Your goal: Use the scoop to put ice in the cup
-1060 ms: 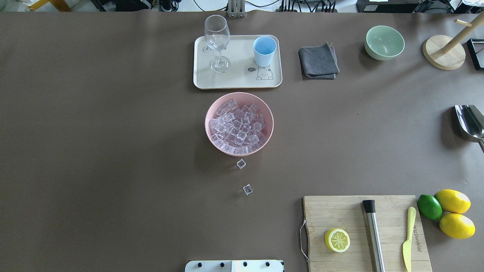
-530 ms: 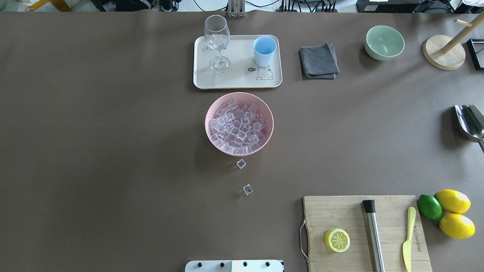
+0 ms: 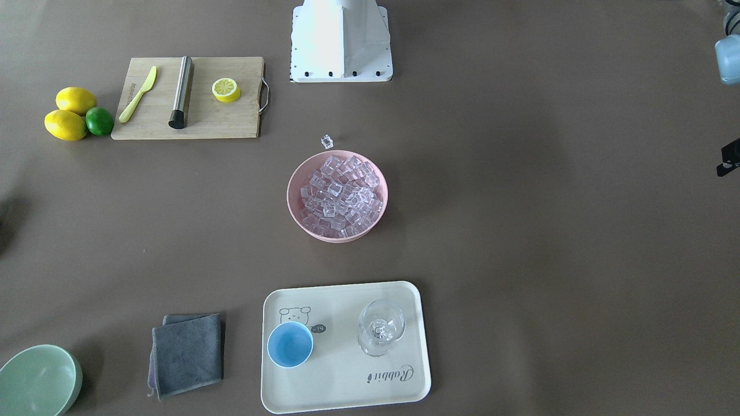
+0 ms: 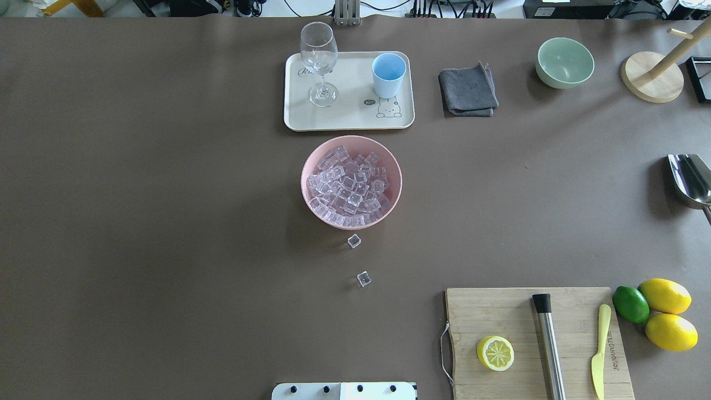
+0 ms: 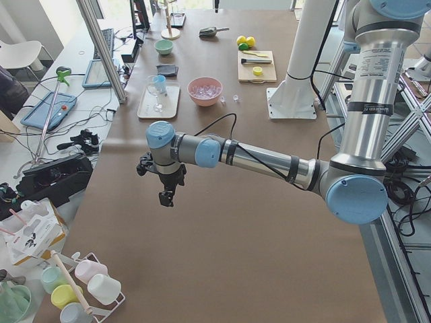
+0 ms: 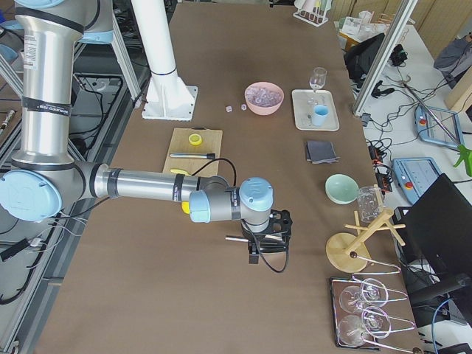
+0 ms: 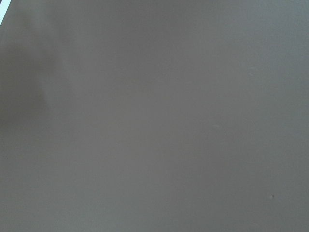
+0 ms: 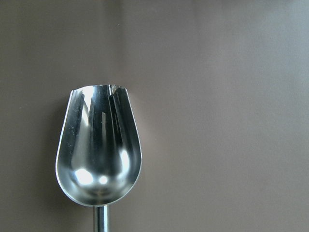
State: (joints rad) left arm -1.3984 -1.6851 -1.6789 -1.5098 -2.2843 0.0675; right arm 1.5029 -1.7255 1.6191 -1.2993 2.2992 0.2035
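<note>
Scoop [image 8: 99, 145] | trough just ahead of right hand [image 6: 254, 254] | handle toward it

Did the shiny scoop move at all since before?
No. The scoop lies in the same spot at the overhead view's right edge, just as far from the lime as before.
</note>
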